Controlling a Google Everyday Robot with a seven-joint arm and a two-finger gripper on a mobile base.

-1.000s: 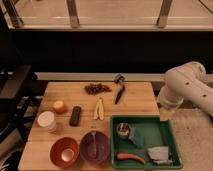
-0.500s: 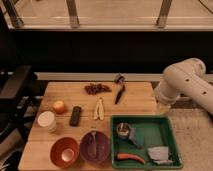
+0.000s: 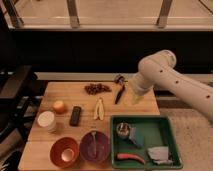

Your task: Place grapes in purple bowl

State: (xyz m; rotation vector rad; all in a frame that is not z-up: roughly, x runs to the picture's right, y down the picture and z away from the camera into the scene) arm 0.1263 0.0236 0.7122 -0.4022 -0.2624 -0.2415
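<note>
The grapes (image 3: 97,88), a dark reddish-purple bunch, lie at the back middle of the wooden table (image 3: 65,92). The purple bowl (image 3: 95,146) stands at the front edge, with a thin utensil resting in it. My white arm reaches in from the right, and the gripper (image 3: 136,97) hangs over the table's back right corner. It is to the right of the grapes and apart from them. Nothing shows in the gripper.
An orange-red bowl (image 3: 64,151) sits left of the purple one. An orange (image 3: 59,106), a black remote (image 3: 75,115), a white cup (image 3: 46,121), a banana (image 3: 99,108) and a black utensil (image 3: 119,91) lie on the table. A green tray (image 3: 167,131) at front right holds small items.
The arm has swung left and back, bringing the gripper from beside the table's right edge to over its back right corner. The objects have not moved.
</note>
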